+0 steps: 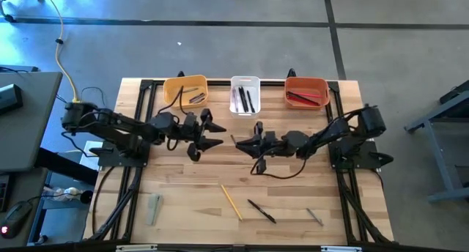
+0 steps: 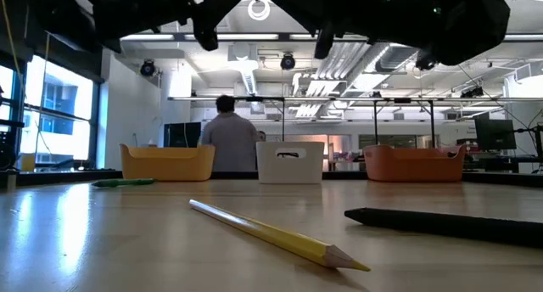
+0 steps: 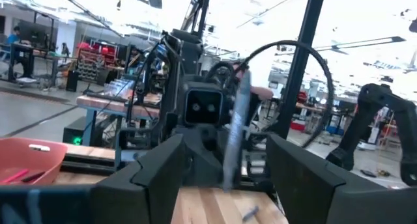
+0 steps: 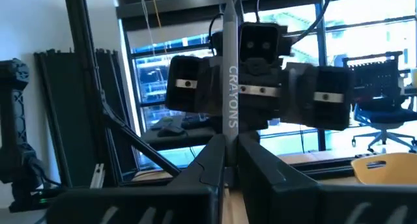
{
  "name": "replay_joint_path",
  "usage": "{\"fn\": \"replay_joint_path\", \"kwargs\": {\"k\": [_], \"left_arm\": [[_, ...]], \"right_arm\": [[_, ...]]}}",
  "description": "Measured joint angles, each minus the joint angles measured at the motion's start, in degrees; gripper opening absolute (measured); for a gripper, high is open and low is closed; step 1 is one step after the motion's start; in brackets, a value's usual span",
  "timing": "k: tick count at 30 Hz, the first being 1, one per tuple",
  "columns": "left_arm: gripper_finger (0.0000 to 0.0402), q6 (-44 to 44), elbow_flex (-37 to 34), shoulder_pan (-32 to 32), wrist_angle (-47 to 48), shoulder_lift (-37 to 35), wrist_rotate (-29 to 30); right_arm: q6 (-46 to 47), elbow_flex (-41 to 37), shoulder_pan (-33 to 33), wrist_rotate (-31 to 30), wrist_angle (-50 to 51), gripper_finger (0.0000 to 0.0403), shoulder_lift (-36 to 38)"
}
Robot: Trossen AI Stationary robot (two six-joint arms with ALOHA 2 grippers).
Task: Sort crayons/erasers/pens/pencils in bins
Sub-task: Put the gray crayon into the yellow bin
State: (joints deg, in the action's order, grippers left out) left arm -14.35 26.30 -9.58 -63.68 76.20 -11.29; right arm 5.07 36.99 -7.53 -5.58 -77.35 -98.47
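The only lettering I can read is "CRAYONS", printed lengthwise down the grey crayon (image 4: 230,81) standing upright, pinched between the right gripper's (image 4: 229,160) closed jaws.

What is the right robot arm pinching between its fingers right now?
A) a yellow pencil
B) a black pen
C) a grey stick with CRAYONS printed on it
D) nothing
C: in the right wrist view the right gripper is shut on an upright grey crayon lettered CRAYONS, while the yellow pencil and a black pen lie on the table.
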Motion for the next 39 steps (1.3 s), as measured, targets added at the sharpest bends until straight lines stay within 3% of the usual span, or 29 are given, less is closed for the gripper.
{"fn": "replay_joint_path", "kwargs": {"k": [17, 27, 32, 39], "left_arm": [[0.0176, 4.07, 5.00, 3.00, -0.48, 1.95, -0.22], [0.0159, 6.14, 8.70, 2.99, -1.06, 7.32, -0.25], [0.0117, 7.12, 8.88, 2.99, -3.49, 7.95, -0.26], [0.0030, 9.03, 8.88, 3.08, -3.54, 7.96, -1.18]], "right_arm": [[-0.88, 1.76, -0.39, -0.05, -0.30, 0.0018, -0.93], [-0.87, 1.76, -0.39, -0.05, -0.45, 0.0018, -0.93], [-1.04, 1.76, -0.39, -0.05, -0.49, 0.0018, -0.93], [-1.06, 1.78, -0.39, 0.00, -0.47, 0.0018, -0.93]]}}
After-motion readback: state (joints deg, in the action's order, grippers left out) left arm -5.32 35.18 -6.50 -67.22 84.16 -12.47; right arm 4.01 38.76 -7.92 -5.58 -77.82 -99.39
